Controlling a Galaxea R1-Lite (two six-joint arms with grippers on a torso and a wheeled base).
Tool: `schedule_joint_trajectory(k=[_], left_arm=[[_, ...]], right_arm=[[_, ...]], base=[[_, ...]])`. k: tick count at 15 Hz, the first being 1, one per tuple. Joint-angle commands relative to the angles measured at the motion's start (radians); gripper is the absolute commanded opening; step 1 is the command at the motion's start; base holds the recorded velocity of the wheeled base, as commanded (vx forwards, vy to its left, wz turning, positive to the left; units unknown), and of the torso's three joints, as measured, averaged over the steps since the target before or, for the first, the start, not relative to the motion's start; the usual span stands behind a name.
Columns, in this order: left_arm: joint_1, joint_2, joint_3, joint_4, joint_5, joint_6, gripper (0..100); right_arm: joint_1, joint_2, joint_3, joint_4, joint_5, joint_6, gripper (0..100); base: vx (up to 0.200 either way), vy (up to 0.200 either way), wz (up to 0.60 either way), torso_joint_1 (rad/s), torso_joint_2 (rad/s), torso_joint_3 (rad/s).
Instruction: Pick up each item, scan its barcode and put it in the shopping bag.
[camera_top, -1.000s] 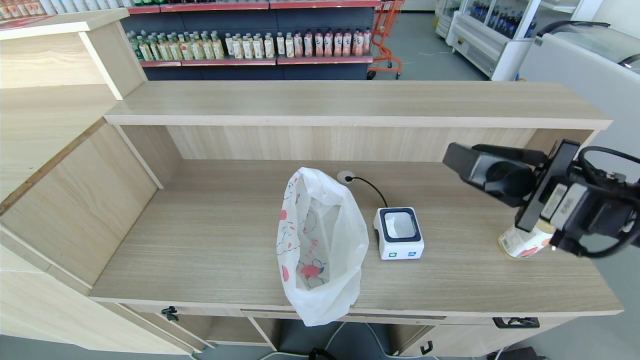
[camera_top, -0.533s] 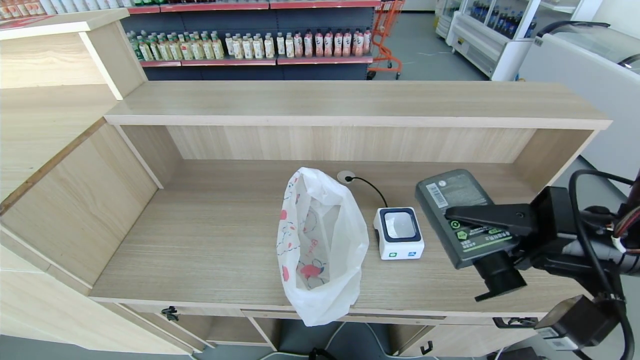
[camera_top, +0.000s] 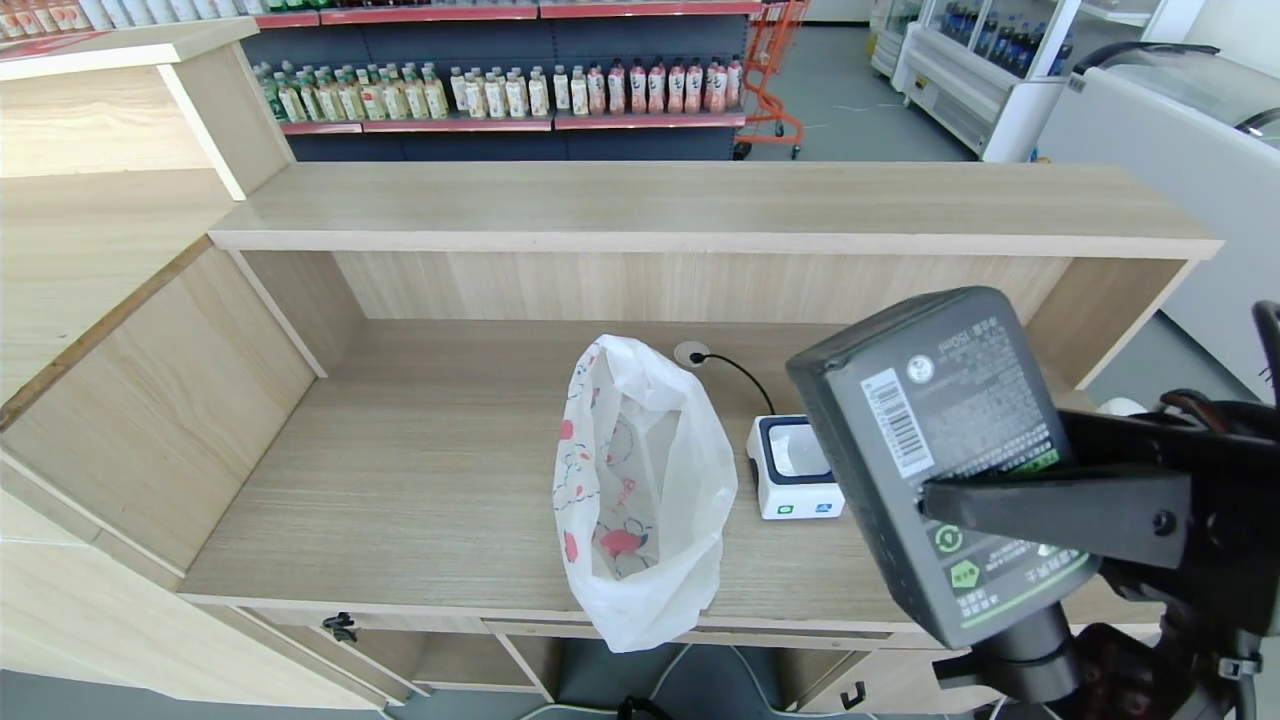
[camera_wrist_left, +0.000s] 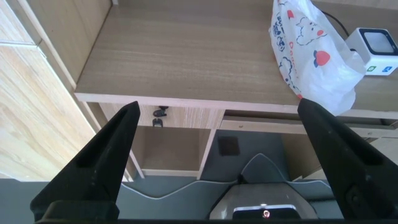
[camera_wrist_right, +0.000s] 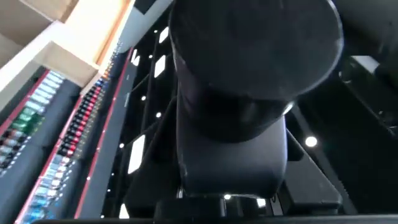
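Note:
My right gripper (camera_top: 960, 500) is shut on a flat dark grey bottle (camera_top: 930, 400) with a black cap, held high above the counter's right side. Its back label and barcode (camera_top: 897, 422) face upward, and one black finger (camera_top: 1050, 500) lies across the label. The bottle covers the right edge of the white scanner (camera_top: 790, 470), whose dark window faces up. Left of the scanner stands the open white shopping bag (camera_top: 640, 490) with red prints. In the right wrist view the bottle's cap end (camera_wrist_right: 249, 93) looms close. My left gripper (camera_wrist_left: 217, 106) is open, raised in front of the counter's front edge.
The wooden counter (camera_top: 430, 470) has a raised back ledge (camera_top: 700, 205) and a side wall on the left. The scanner's cable (camera_top: 735, 372) runs to a hole behind the bag. The left wrist view has the bag (camera_wrist_left: 314, 56) and scanner (camera_wrist_left: 376, 50) on the counter above.
The right gripper swung the bottle from the counter's far right, turned its label upward, then lifted it higher and left, so it now overlaps the scanner. Bag and scanner stayed put.

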Motion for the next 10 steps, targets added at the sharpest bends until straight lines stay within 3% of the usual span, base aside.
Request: schedule_joint_trajectory(k=[1,6,10], left_arm=[[0.000,0.000,0.000,0.000,0.000,0.000,100],[0.000,0.000,0.000,0.000,0.000,0.000,100],[0.000,0.000,0.000,0.000,0.000,-0.002,100]], right_arm=[[0.054,-0.012,0.001,-0.010,0.000,0.026,0],[0.081,-0.047,-0.005,-0.016,0.000,0.153,0],[0.086,-0.048,0.008,-0.013,0.000,0.155,0]], base=[[0.000,0.000,0.00,0.000,0.00,0.000],[0.000,0.000,0.00,0.000,0.00,0.000],[0.000,0.000,0.00,0.000,0.00,0.000]])
